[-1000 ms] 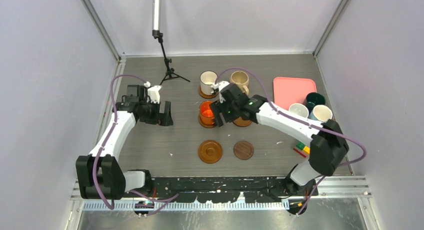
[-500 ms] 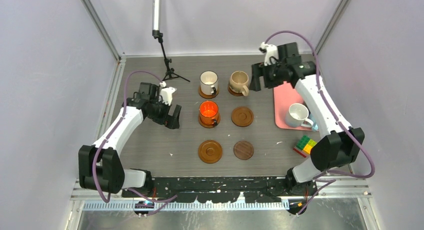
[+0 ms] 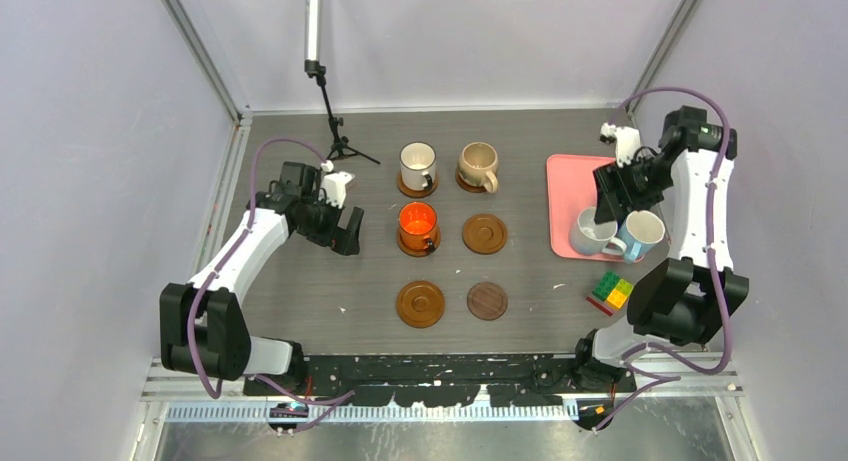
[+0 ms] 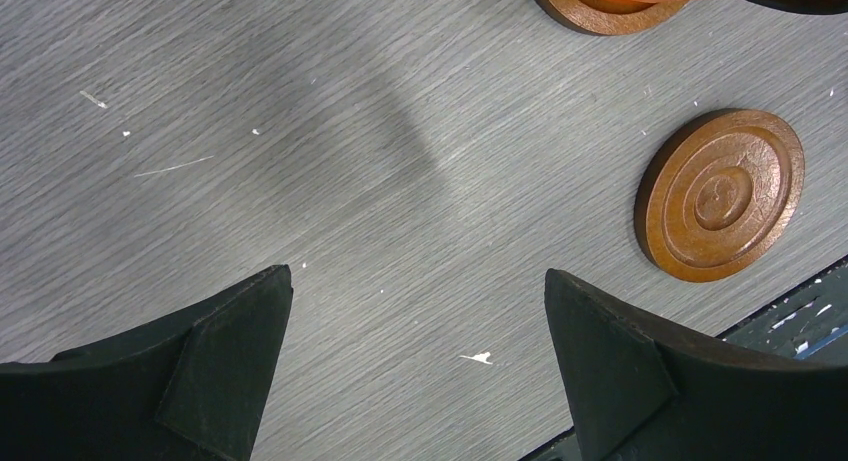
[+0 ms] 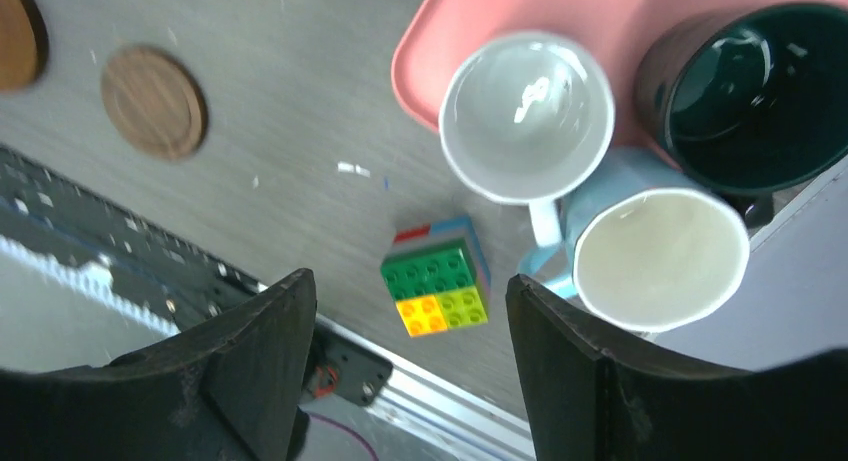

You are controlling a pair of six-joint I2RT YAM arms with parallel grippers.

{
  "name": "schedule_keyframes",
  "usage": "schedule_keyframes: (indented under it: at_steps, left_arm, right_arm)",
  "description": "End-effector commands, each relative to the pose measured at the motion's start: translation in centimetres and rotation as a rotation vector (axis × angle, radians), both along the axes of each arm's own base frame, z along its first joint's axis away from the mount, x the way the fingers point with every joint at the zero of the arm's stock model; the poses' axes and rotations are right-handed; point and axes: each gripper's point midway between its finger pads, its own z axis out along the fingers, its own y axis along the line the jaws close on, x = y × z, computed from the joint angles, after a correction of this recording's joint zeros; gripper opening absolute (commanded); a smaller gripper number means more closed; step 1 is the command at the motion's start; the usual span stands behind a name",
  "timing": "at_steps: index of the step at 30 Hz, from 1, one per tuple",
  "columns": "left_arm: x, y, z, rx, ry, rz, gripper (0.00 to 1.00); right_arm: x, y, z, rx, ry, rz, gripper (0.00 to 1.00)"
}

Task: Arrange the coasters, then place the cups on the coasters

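The white cup [image 5: 527, 116], light blue cup [image 5: 660, 258] and dark green cup [image 5: 755, 91] crowd together at the near corner of the pink tray [image 5: 470, 21], well apart from the coasters [image 3: 484, 233], three of which carry other cups [image 3: 417, 164]. Your right gripper [image 5: 410, 277] hangs over the crowd, jaws apart and empty. Your left gripper [image 4: 418, 273] is spread wide above bare table [image 4: 300, 131].

Grey wood-grain table [image 3: 290, 301], pale lilac walls [image 3: 90, 131] on three sides, metal corner posts [image 3: 200, 51], black tripod stand [image 3: 335, 131] upper centre-left, aluminium rail [image 3: 450, 411] along the bottom. Even light.
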Motion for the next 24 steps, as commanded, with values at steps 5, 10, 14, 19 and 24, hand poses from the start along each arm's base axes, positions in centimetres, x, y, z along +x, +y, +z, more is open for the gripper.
schedule_keyframes:
  at_steps: [5, 10, 14, 19, 24]
  left_arm:
    - [1.0, -0.4, 1.1, -0.009, -0.048, -0.006, 1.0]
    - [1.0, -0.3, 1.1, -0.005, -0.049, -0.006, 1.0]
    - [0.9, -0.2, 1.0, -0.006, -0.047, 0.0, 1.0]
    - [0.9, -0.2, 0.7, -0.003, -0.043, 0.006, 1.0]
    - [1.2, -0.2, 0.6, -0.005, -0.038, 0.017, 1.0]
  right_arm:
    - [-5.7, -1.2, -1.9, -0.087, 0.088, 0.273, 0.69]
    - [-5.5, -2.9, -4.3, -0.16, 0.134, 0.223, 0.64]
    - [-5.2, -4.4, -6.0, -0.236, 0.145, 0.154, 0.63]
    - [-4.6, -5.4, -7.2, -0.284, 0.141, 0.1, 0.62]
    - [-4.0, -5.0, -8.4, -0.285, 0.132, 0.063, 0.6]
